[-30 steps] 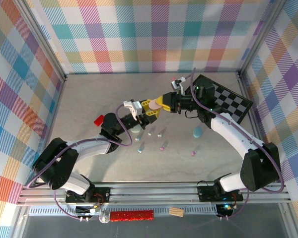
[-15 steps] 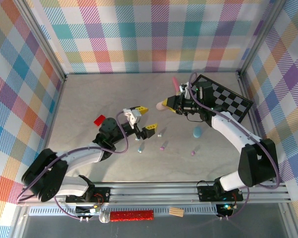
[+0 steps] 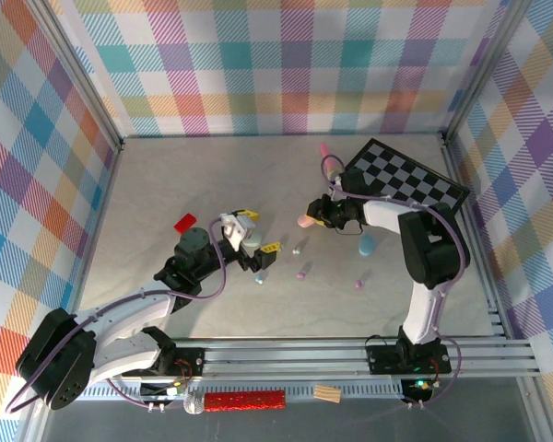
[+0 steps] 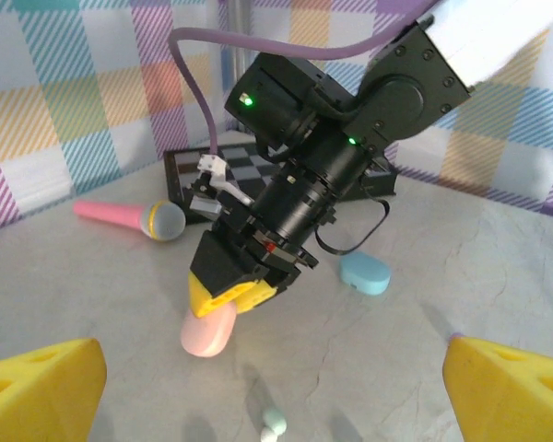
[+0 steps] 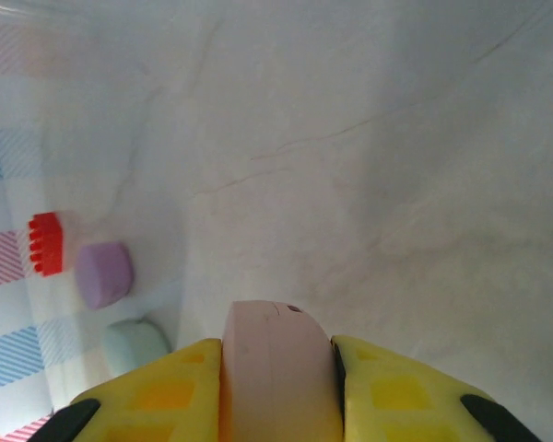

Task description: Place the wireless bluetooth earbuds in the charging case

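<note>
My left gripper (image 3: 258,231) hangs with jaws wide apart, facing my right gripper (image 4: 230,290), which is clamped on a pink charging case (image 4: 208,330); pastel earbuds (image 3: 301,273) lie scattered below between them, with a blue case (image 4: 365,273) and toy microphone (image 4: 129,217) beyond.

The top camera looked down from above and behind the arm bases, far enough to take in the whole table (image 3: 166,184) and walls (image 3: 258,64). The left wrist camera looked low across the table, out between the spread jaws of the left gripper (image 4: 272,391), facing the right gripper (image 4: 232,293) close ahead. The right wrist camera looked steeply down along its jaws, very near the pink case (image 5: 276,368) clamped between them. All three views shared that case. The top and left wrist views also shared the blue case (image 3: 367,245) and checkerboard (image 3: 405,180).
</note>
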Controlling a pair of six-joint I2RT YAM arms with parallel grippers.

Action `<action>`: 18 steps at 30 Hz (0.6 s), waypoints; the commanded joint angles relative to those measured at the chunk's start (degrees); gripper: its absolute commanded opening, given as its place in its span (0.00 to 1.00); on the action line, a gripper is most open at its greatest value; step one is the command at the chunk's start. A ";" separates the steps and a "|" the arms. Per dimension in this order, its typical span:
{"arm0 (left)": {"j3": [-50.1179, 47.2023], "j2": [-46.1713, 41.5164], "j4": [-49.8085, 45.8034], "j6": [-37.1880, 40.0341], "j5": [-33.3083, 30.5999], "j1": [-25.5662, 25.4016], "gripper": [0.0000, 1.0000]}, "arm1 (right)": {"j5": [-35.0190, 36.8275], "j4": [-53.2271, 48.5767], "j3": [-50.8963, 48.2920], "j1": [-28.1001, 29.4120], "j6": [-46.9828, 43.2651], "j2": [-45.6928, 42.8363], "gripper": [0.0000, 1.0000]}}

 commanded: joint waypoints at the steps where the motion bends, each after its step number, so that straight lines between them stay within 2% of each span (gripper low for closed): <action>1: -0.48 -1.54 -1.13 1.29 -1.15 0.08 0.94 | 1.25 2.11 3.30 -0.37 -0.81 2.21 0.23; 3: -0.60 -1.93 -1.18 1.20 -1.61 0.08 0.94 | 1.73 2.26 3.62 -0.50 -0.97 3.05 0.27; 7: -0.80 -2.18 -1.88 0.20 -3.69 0.32 0.94 | 4.21 0.00 3.93 -1.39 -3.49 2.98 0.47; 9: -0.68 -1.79 -2.62 -0.90 -5.39 0.97 0.95 | 5.97 -1.58 3.81 -2.14 -5.54 1.50 0.57; 14: -0.66 -0.74 -3.24 -7.48 -8.63 4.41 0.95 | 11.35 -7.00 3.51 -2.66 -13.01 -4.87 0.74; 18: -0.80 0.38 -3.78 -16.92 -13.33 9.28 0.95 | 5.71 -9.65 3.04 -1.79 -24.89 -9.78 0.85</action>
